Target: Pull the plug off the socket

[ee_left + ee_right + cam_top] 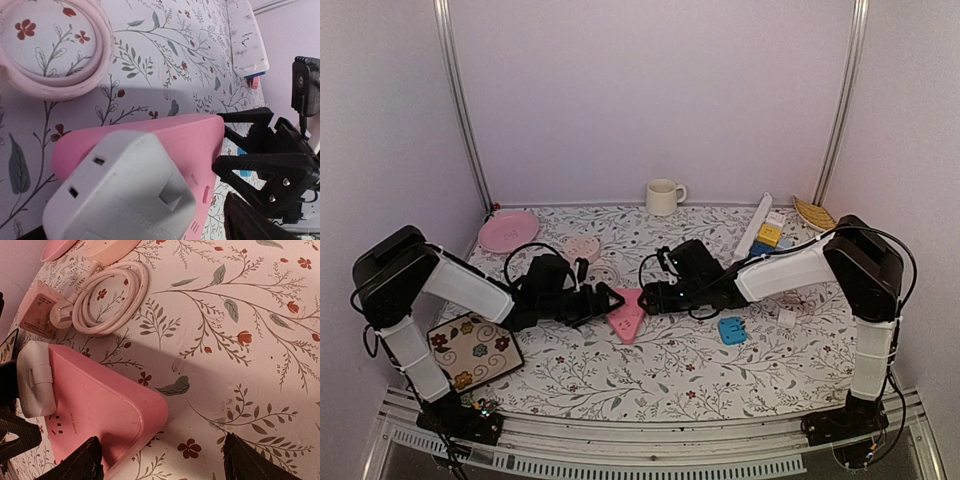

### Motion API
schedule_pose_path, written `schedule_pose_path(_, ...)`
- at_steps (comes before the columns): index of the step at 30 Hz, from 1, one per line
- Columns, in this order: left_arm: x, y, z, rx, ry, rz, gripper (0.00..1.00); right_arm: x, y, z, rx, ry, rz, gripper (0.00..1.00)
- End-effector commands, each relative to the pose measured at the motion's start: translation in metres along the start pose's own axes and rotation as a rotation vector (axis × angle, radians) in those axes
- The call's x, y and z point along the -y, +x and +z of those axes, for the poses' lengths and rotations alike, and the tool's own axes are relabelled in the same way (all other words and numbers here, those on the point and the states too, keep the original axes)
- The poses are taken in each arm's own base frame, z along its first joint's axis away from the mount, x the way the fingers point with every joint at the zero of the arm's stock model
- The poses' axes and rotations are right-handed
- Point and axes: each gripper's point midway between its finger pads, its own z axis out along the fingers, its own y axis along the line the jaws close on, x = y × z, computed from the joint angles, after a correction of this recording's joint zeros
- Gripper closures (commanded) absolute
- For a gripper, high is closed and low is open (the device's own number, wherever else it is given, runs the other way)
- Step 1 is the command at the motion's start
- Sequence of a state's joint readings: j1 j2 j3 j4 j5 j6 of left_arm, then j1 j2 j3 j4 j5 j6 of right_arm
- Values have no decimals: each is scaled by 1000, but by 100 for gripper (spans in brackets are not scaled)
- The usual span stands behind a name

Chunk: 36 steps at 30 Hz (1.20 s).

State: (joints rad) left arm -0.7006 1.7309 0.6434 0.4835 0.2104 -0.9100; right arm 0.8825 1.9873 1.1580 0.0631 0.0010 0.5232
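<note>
A pink triangular socket [628,312] lies flat mid-table, with a white-grey plug [120,190] seated in its left end. The plug also shows in the right wrist view [35,385]. My left gripper [605,300] is low at the plug, which fills its view. Its dark fingertips [240,220] sit wide on either side, apart from the plug, so it looks open. My right gripper [655,298] is open at the socket's right corner [150,415]. One finger [82,460] is over the pink body and the other is over bare cloth.
A pink coiled cable with its adapter [107,295] lies behind the socket. A pink plate [507,230], a cream mug [663,196], a white power strip [756,225], coloured blocks [770,235], a blue piece [731,330] and a floral pad [472,350] are around.
</note>
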Motion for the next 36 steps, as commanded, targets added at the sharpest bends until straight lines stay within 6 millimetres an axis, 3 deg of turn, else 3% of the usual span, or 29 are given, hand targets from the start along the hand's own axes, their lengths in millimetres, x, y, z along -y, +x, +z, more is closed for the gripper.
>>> schedule_pose_path(1, -11, -15, -12, 63, -52, -3, 9, 3, 7, 13, -27, 1, -1, 15)
schedule_pose_path(10, -29, -25, -30, 137, -159, 1, 9, -5, 8, 16, -33, -15, -6, 15)
schedule_pose_path(19, -4, -22, -26, 104, 69, -110, 26, -11, 15, 16, -52, -27, -20, 15)
schedule_pose_path(23, 4, -20, -24, 87, 133, -161, 26, -12, 17, 17, -57, -28, -22, 15)
schedule_pose_path(27, -3, -15, -21, 72, 110, -208, 14, -12, 18, 18, -59, -29, -22, 15)
schedule_pose_path(30, -7, -16, -22, 89, 119, -231, 14, -13, 19, 18, -60, -30, -20, 15)
schedule_pose_path(36, -4, -19, -18, 84, 179, -254, 31, -13, 21, 19, -64, -30, -18, 15)
